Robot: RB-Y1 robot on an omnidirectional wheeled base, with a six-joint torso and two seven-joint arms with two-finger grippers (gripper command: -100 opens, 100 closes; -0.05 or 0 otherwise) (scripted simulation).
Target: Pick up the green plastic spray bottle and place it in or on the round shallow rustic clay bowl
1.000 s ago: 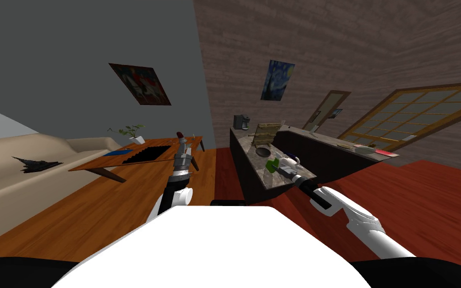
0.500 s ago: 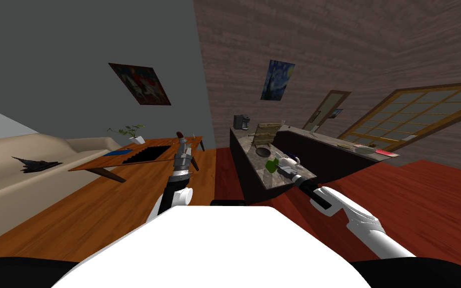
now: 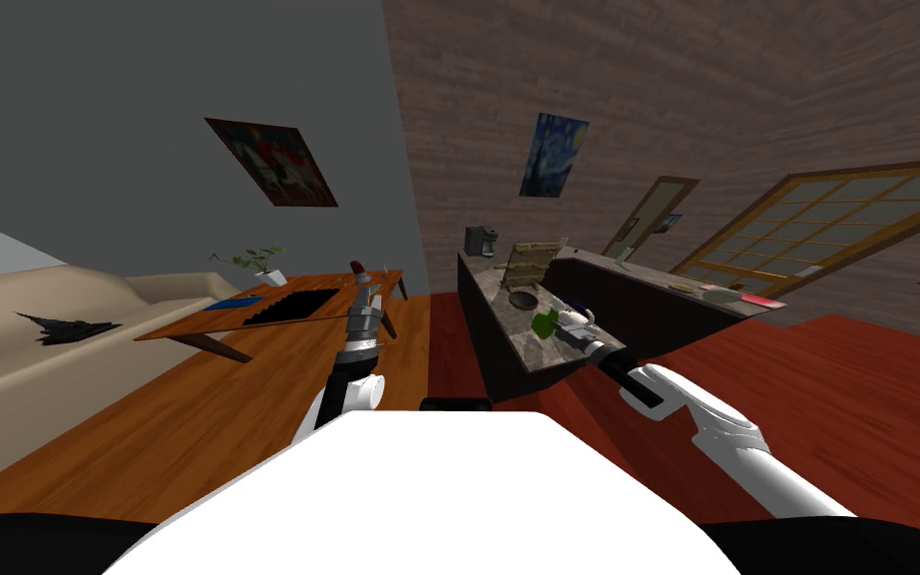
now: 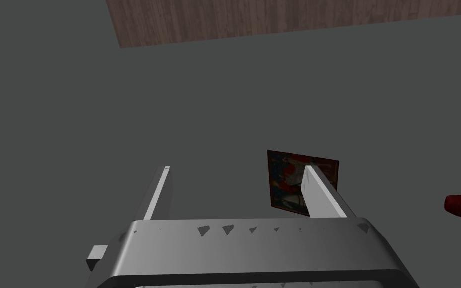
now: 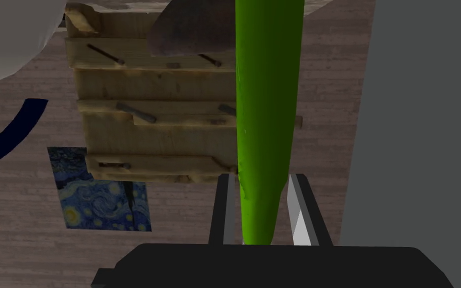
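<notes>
Over the mottled grey stone counter (image 3: pixel 538 357): right gripper (image 3: pixel 558 326) reaches in from the counter's near end, arm stretched forward from the right shoulder.
Right gripper state: both thin fingers (image 5: pixel 299 212) are clamped against the sides of the green spray bottle (image 5: pixel 264 110), pressing it between them.
Bottle position: the long green body runs straight out from between the fingers, away from the dark gripper body. From the head camera it shows as a small green shape at the gripper's tip, over the counter top. Whether it touches the stone, cannot tell.
Bowl: round, shallow, dark brown bowl (image 3: pixel 523 299) sits on the same counter, further along than the bottle and near it.
Behind the bowl: pale wooden slatted rack (image 5: pixel 149 115) with dark pegs, standing upright. The bowl lies between bottle and rack.
Far end of counter: dark grey coffee machine (image 3: pixel 480 241), well apart from the bottle.
Beside the right gripper: white rounded object (image 5: pixel 9 45), close by. What it is, cannot tell.
Left arm: raised ahead of the chest, above the wooden floor, near the low wooden table (image 3: pixel 278 304).
Left gripper (image 4: pixel 238 169): fingers parallel, spread wide apart, empty.
</notes>
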